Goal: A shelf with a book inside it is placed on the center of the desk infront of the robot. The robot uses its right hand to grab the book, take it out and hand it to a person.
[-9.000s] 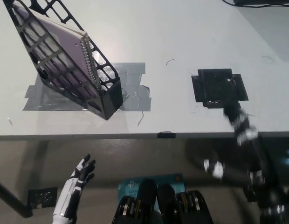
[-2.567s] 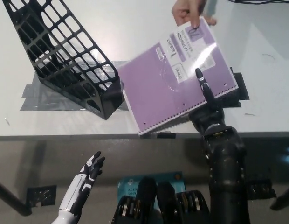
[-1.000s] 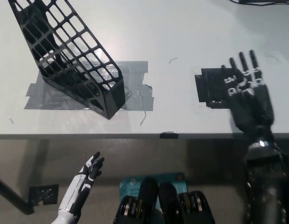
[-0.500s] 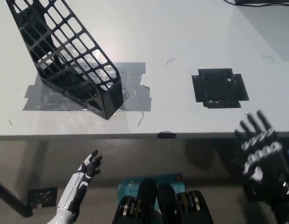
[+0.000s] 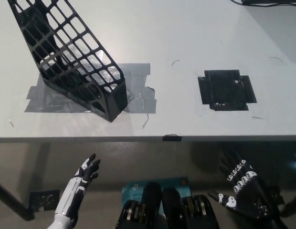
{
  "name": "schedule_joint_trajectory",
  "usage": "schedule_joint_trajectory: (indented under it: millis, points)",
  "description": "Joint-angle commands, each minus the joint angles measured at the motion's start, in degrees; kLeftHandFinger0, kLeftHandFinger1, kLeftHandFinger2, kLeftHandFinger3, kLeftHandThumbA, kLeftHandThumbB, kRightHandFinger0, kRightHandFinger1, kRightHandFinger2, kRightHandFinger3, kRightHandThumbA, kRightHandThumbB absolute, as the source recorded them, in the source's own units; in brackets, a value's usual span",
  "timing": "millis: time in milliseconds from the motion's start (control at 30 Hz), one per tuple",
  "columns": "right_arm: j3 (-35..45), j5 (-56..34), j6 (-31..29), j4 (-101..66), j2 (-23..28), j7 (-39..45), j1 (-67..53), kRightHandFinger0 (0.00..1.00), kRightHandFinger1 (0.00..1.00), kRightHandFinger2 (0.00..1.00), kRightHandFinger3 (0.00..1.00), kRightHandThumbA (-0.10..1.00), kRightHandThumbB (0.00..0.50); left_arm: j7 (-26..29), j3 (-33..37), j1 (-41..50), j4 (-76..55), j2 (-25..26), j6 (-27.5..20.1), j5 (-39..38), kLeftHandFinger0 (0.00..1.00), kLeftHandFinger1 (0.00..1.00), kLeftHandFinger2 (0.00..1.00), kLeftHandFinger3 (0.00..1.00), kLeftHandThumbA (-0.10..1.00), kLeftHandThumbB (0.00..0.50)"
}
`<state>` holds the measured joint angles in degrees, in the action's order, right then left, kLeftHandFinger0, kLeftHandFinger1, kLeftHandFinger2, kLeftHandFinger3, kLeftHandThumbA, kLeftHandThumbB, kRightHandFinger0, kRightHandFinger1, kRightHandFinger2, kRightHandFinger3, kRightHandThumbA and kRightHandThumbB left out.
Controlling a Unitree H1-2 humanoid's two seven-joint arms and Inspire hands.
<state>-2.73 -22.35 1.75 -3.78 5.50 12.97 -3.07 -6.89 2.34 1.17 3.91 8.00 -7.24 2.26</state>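
A pale grey tabletop (image 5: pixel 186 28) fills the upper picture. On its left stands a black lattice shelf (image 5: pixel 67 55), tilted, open-sided and holding nothing, its base on grey tape (image 5: pixel 138 90). The book is out of view. Right of centre is a black tape patch (image 5: pixel 227 89). Below the table edge, the black right robot hand (image 5: pixel 243 191) has its fingers spread, holding nothing. The white left robot hand (image 5: pixel 81 179) rests lower left, fingers apart.

Black lattice shelf (image 5: pixel 71 57) on grey tape (image 5: pixel 138 90), white desk (image 5: pixel 186 33)
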Motion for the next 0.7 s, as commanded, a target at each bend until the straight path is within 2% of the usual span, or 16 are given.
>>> schedule_joint_trajectory:
  millis: [0, 467, 667]
  points:
    - [-0.3, 2.0, -3.3, -0.5, 0.0, 1.5, 0.9, 1.00, 1.00, 1.00, 1.00, 1.00, 0.381, 0.4, -0.7, 0.2, -1.9, -0.1, -2.6, -0.9, 1.00, 1.00, 1.00, 1.00, 1.00, 0.240]
    - [0.0, 0.9, -2.2, 0.6, -0.6, 2.2, 2.3, 1.00, 1.00, 1.00, 1.00, 1.00, 0.330, 0.5, -1.0, -0.1, -1.7, -0.1, -2.4, -0.8, 1.00, 1.00, 1.00, 1.00, 0.98, 0.235]
    - [0.0, 0.4, -2.0, 0.8, -0.5, 2.6, 2.5, 1.00, 1.00, 1.00, 1.00, 1.00, 0.322, 0.4, -1.0, -0.1, -1.5, -0.1, -2.7, -0.8, 1.00, 1.00, 1.00, 1.00, 0.98, 0.231]
